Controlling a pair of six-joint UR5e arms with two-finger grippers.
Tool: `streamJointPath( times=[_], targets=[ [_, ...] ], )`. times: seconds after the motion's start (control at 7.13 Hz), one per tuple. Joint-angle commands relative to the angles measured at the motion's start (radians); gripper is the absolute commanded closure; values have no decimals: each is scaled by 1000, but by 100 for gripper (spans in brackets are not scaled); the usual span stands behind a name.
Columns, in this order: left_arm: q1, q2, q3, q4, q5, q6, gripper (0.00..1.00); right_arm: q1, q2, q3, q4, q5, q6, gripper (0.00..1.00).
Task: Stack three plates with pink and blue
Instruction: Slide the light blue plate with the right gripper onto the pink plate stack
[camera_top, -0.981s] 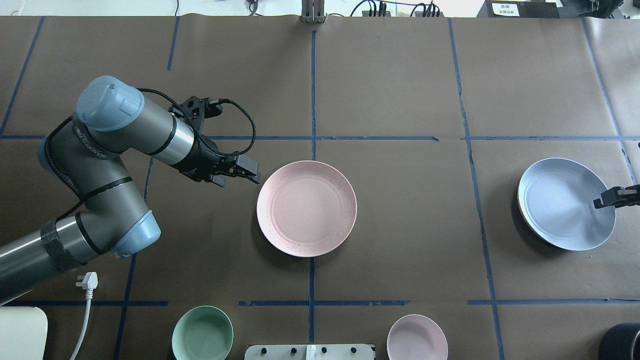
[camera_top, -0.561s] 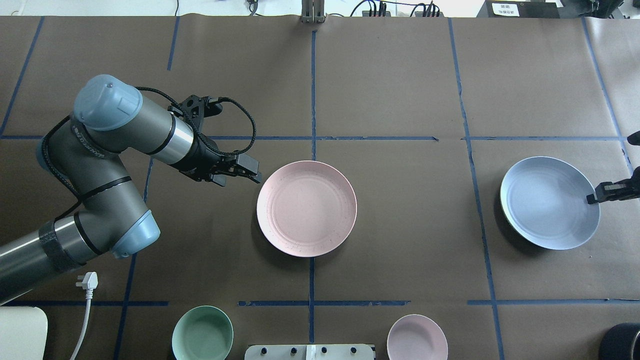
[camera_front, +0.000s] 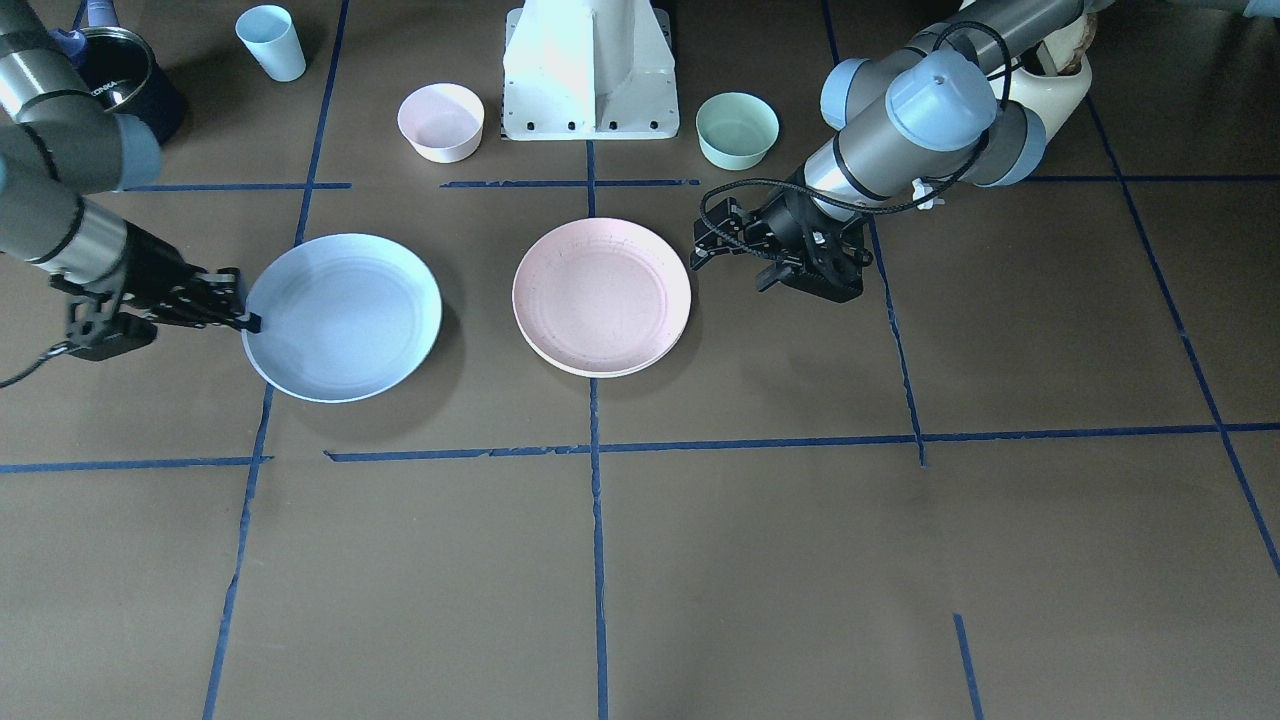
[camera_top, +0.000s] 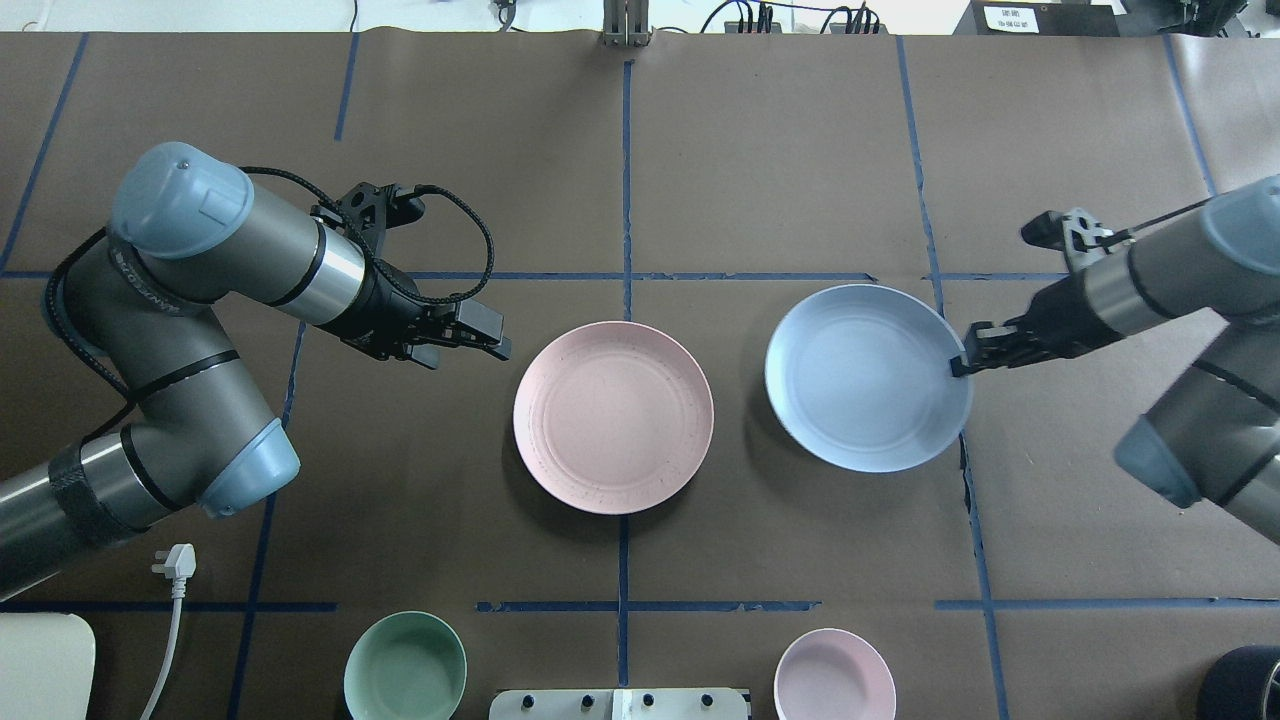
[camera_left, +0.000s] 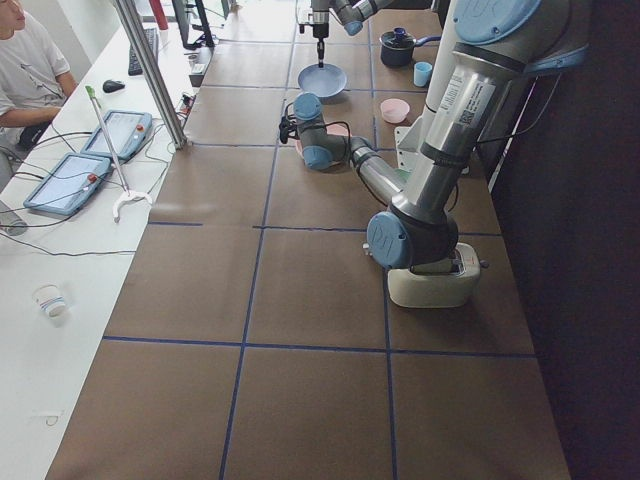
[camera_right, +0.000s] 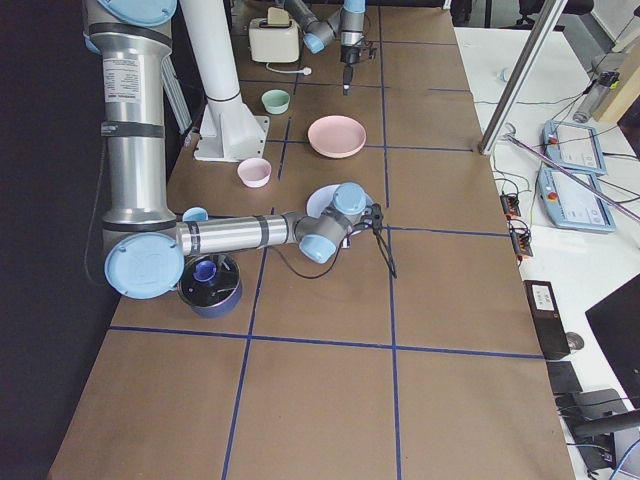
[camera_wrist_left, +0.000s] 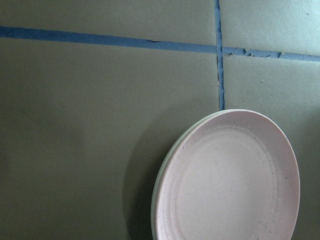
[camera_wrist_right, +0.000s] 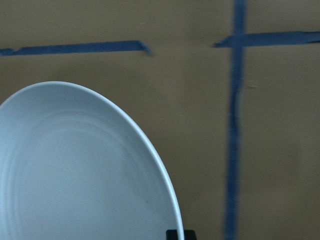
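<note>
Two plates, apart: right gripper (camera_top: 958, 365) clamped the rim of the blue plate (camera_top: 866, 378); left gripper (camera_top: 500, 348), wide open, hung just beside the pink plate (camera_top: 613, 417) on the surface (camera_top: 800, 150)

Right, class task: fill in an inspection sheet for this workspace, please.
Surface: brown paper-covered table, blue tape grid.
Job's things: pale pink round plate atop a cream plate; light blue round plate lifted, apart from them.
Clutter: mint-green bowl, small pink bowl, light blue cup.
Grippers: right gripper shut on the blue plate's rim; left gripper beside the pink plate, apart, jaws open.
Cables: white plug and cord; black cable looping over the left wrist.
Surroundings: person at a side desk.
</note>
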Motion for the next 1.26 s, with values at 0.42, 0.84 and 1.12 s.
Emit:
streamJointPath(
  times=[0.42,0.84,1.12],
  targets=[
    [-56,1,1,-2,3,1,0,-273,250,75,-224,-287,171,100],
    [-58,1,2,-2,4,1,0,-319,301,58,-251,-342,243,100],
    [-57,1,2,-3,3,0,0,-319,304,47,-265,-357,263,86]
  ],
)
